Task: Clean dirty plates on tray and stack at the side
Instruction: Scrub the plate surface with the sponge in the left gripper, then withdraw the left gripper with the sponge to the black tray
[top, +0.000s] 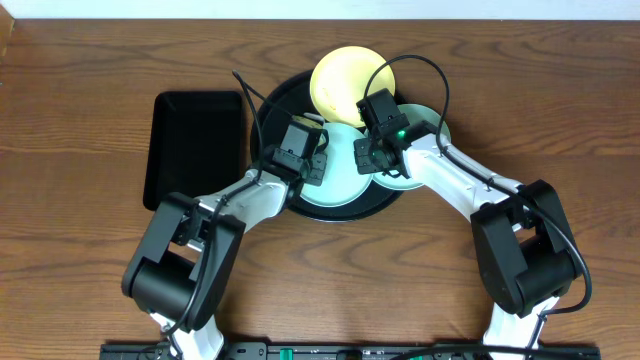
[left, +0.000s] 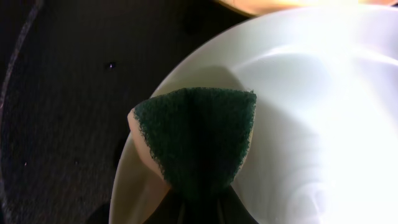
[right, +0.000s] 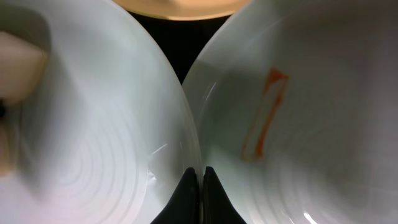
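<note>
A smaller rectangular tray (top: 195, 148) lies on the wooden table (top: 80, 220) just left of the round black tray (top: 268, 100), which carries all three plates. The yellow plate (top: 340, 80) sits at the back, its near edge partly hidden by the right arm's wrist, with a black cable (top: 432, 75) looping beside it. The left gripper (top: 316, 160) is clamped on a green-faced sponge (left: 199, 137), whose tip lies over the left rim of the near blue-green plate (left: 311, 112). The right gripper (right: 201, 180) has its fingers pressed flat together. Its tips point down at the seam where that plate's rim meets the second blue-green plate (right: 311, 155), which bears an orange smear (right: 264, 115).
</note>
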